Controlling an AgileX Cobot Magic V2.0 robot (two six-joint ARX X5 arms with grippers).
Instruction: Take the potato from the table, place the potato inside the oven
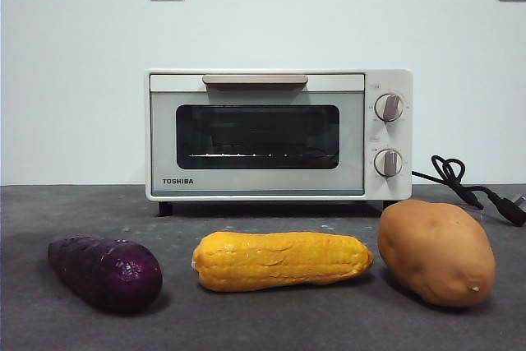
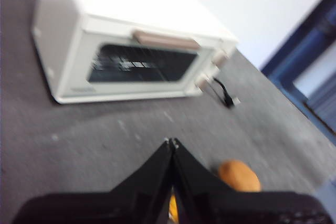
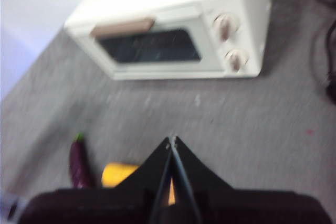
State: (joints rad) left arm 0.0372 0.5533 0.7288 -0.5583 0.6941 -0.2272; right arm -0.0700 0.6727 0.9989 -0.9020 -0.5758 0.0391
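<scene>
The tan-brown potato (image 1: 436, 252) lies on the dark grey table (image 1: 263, 326) at the front right, next to the yellow corn cob (image 1: 281, 260). It also shows as an orange lump (image 2: 239, 176) beside my left jaws. The cream TOSHIBA oven (image 1: 278, 135) stands behind with its glass door closed; it appears in both wrist views (image 2: 131, 51) (image 3: 173, 30). My left gripper (image 2: 172, 142) hangs shut and empty high over the table. My right gripper (image 3: 171, 140) is likewise shut and empty. Neither arm shows in the front view.
A dark purple eggplant lies at the front left (image 3: 79, 162). The corn cob (image 3: 118, 174) peeks from behind my right jaws. The oven's black cord (image 1: 468, 189) trails across the table at the right.
</scene>
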